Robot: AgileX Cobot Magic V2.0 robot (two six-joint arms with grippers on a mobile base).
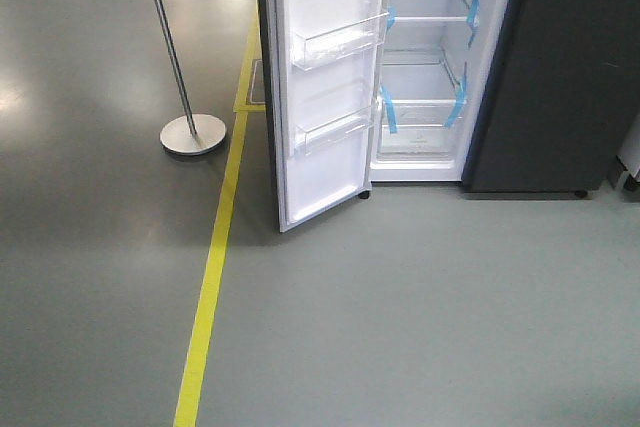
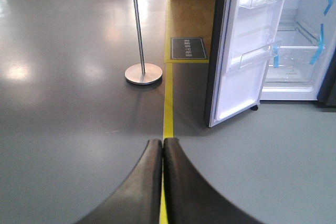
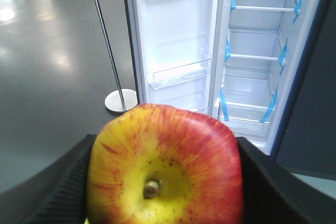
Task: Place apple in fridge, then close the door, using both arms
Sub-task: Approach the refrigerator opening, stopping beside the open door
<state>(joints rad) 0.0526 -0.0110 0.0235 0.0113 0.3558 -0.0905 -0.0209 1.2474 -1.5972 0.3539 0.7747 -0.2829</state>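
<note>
While right fingers (image 3: 50, 192) clamp the apple (image 3: 165, 166), empty left fingers (image 2: 148, 182) touch, over the yellow floor line.

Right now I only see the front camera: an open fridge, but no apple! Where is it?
Observer: The apple sits in the right end effector, squeezed between its black fingers.
Operator: What's the other one doing?
Observer: The left end effector is shut on nothing, tips pressed together over the yellow floor line.
Operator: Which way is the apple turned?
Observer: Its stem end faces the right wrist camera, yellow around the stem, red toward the edges.
</note>
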